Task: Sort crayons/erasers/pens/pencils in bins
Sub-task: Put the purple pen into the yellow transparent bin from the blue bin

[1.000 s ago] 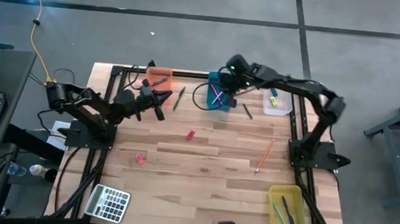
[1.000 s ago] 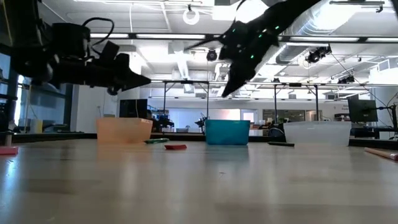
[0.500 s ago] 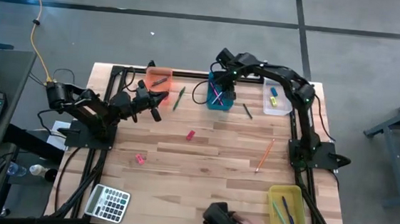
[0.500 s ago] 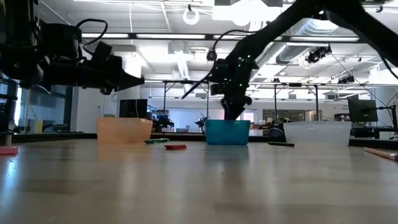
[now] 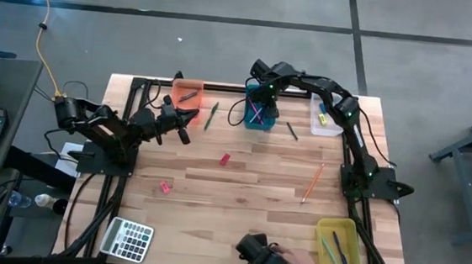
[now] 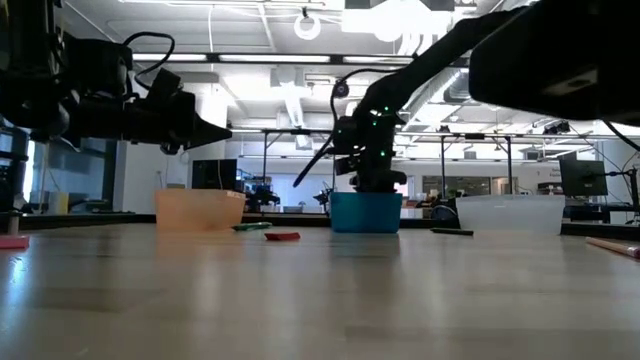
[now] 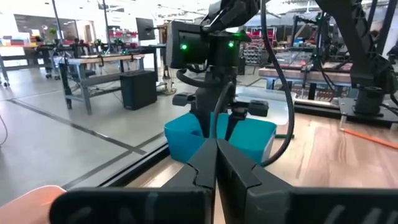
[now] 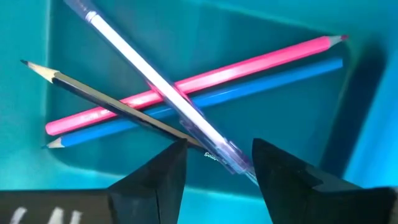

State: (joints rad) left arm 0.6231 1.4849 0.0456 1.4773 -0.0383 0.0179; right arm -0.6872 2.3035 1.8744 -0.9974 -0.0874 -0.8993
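Pencils lie in the teal bin directly under the right gripper, whose fingers now stand partly open and hold nothing; one second earlier this gripper hung higher above the bin. A clear stick, probably a pen, lies loose across the pink and blue pencils, and the gripper appears to be reaching for it. The left gripper waits pinched closed beside the orange bin. Loose pieces remain on the table.

No text or label can be read anywhere (calculator keys included)
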